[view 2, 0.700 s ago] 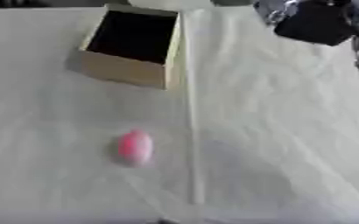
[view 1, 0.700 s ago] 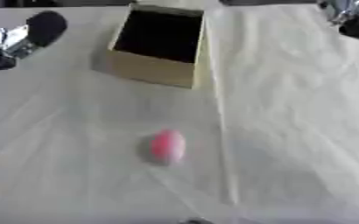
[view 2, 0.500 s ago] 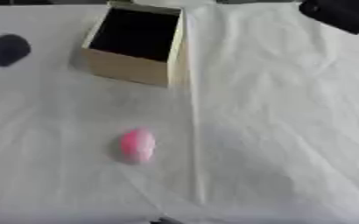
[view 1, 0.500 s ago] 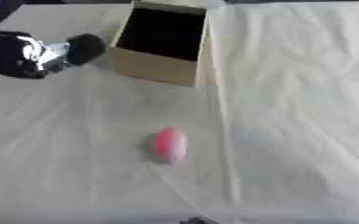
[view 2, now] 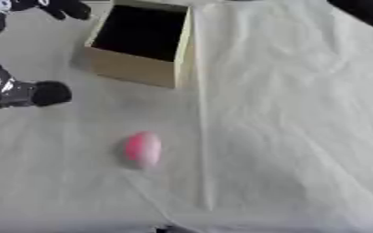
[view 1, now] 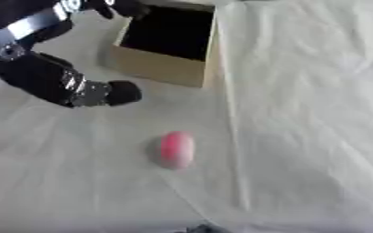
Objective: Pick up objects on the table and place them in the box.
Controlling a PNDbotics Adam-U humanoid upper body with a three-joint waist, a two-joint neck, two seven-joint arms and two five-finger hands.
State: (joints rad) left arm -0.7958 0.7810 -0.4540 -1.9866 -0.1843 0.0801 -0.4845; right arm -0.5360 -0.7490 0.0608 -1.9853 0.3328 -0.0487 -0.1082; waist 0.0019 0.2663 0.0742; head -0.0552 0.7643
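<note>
Table (view 1: 317, 113): white cloth under everything we work on.
Box (view 1: 170, 43): open-topped, just beyond our left hand, ready to receive.
Left hand (view 1: 58, 84): fingers spread apart, holding nothing, seemingly poised to grasp.
Pink object (view 1: 176, 150): lying nearer us, below-right of that hand, untouched.
</note>
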